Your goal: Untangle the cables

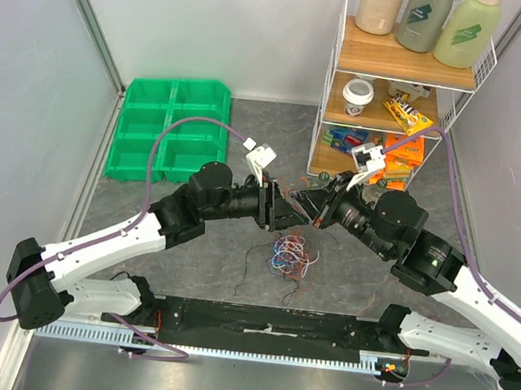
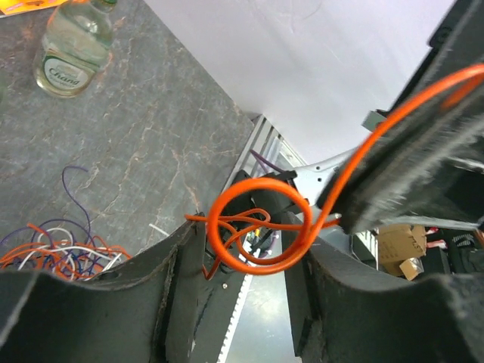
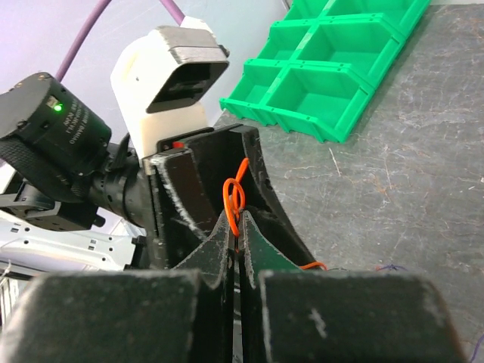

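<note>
Two tools meet over the bench (image 1: 267,131): right tool (image 3: 236,227) pinches an orange cable (image 2: 257,266), its loop between parted jaws of the left tool (image 2: 246,242). Tangled cables (image 1: 290,252) lie nearer. Far-right rack (image 1: 395,66) holds bottles (image 1: 423,16), snacks (image 1: 407,113).

Cable tangle (image 1: 290,254) is lying centre-front on the worktop (image 1: 267,131), just behind the arm bases. Left gripper (image 1: 289,207) and right gripper (image 1: 320,209) are meeting tip to tip just behind it. Single cable (image 2: 257,227) is sitting pinched in the right jaws, looping between the spread left jaws. Tray (image 1: 169,130) is sitting back left. Shelf rack (image 1: 395,65) is standing back right, bottles (image 1: 423,21) on top, cup (image 1: 357,95) one shelf below.
</note>
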Action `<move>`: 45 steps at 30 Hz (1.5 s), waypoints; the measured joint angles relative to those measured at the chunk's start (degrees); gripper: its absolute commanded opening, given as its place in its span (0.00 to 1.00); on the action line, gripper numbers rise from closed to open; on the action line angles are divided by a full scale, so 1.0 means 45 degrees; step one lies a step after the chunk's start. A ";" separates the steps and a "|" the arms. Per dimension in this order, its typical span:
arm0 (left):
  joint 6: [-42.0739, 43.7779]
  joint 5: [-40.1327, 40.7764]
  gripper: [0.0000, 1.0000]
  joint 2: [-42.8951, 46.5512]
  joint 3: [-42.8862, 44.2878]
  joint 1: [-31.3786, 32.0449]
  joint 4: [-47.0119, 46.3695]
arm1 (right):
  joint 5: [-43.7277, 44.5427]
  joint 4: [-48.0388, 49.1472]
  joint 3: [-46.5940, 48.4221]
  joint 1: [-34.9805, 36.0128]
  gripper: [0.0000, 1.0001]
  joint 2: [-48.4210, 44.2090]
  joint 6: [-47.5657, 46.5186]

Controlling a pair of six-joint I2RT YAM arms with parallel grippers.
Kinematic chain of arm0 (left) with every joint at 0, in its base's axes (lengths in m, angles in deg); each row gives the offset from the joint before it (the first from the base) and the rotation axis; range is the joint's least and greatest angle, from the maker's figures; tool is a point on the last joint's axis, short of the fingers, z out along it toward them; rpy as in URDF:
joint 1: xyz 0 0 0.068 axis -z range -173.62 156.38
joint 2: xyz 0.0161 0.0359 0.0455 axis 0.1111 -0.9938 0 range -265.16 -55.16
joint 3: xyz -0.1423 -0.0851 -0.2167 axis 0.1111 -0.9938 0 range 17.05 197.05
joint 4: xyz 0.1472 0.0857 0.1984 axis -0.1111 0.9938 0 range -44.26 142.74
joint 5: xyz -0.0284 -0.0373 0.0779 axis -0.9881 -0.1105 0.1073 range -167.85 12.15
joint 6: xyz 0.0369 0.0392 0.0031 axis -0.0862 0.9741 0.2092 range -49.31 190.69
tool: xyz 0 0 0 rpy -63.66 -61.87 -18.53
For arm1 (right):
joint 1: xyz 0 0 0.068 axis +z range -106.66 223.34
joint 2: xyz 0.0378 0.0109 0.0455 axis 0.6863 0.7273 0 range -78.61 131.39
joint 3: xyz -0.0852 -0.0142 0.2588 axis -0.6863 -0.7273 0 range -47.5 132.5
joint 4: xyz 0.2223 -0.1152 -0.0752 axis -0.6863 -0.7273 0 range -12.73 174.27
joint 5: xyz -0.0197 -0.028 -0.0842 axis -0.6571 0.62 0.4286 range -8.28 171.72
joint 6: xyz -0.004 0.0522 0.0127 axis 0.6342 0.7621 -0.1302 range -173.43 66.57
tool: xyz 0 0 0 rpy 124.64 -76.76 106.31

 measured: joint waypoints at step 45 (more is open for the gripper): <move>-0.0874 0.1710 0.02 0.0389 0.0656 0.0151 0.0563 | 0.0894 0.2788 -0.8553 0.0073 0.26 0.0121 0.2424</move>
